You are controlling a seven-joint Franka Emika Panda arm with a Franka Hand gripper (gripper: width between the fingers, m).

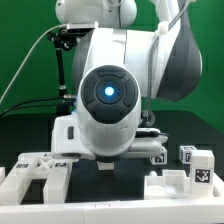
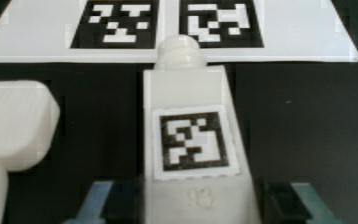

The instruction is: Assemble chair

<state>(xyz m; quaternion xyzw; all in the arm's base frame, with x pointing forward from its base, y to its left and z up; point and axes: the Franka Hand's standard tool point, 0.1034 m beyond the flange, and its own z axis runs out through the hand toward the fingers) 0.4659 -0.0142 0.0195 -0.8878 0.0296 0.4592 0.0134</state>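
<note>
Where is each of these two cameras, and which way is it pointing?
Exterior view: off the arm, low near table height, facing the arm head-on; its bulk hides the gripper, with white chair parts spread along the front.
Wrist view: on the wrist, looking down past the fingertips at a tagged post between them, the marker board beyond.
Shared: the white tagged parts and black table; I cannot match the post across views.

The exterior view looks level and very close at the large glossy white robot arm (image 1: pixel 108 100), which fills the middle. The wrist view looks down at a slant, close, on a matte white tagged plastic post (image 2: pixel 192 140) on the black table (image 2: pixel 309 120). No shared part is identifiable.
</note>
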